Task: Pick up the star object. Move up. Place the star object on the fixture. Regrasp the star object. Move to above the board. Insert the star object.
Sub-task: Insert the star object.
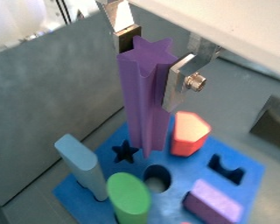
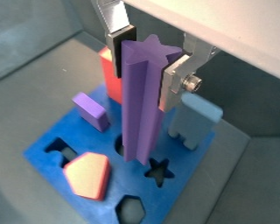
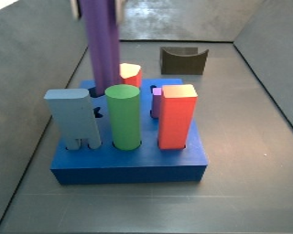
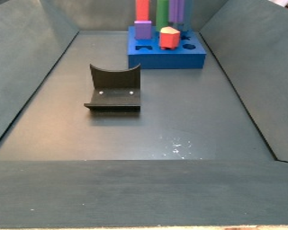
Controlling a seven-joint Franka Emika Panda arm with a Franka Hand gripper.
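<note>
The star object (image 1: 143, 96), a tall purple prism, hangs upright with its long axis vertical, pinched near its top between the fingers (image 1: 181, 83) of the gripper (image 2: 146, 54). Its lower end sits just above the blue board (image 2: 60, 144), beside the star-shaped hole (image 2: 161, 170) rather than squarely over it, as both wrist views suggest. Judged stage: alignment before insertion. A side view shows it among the seated pieces; the fixture (image 4: 112, 89) stands well apart.

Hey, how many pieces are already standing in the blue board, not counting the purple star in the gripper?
5: grey-blue piece, green cylinder, red block, small purple block, pink-orange piece. The gripper holds the star above the board.
</note>
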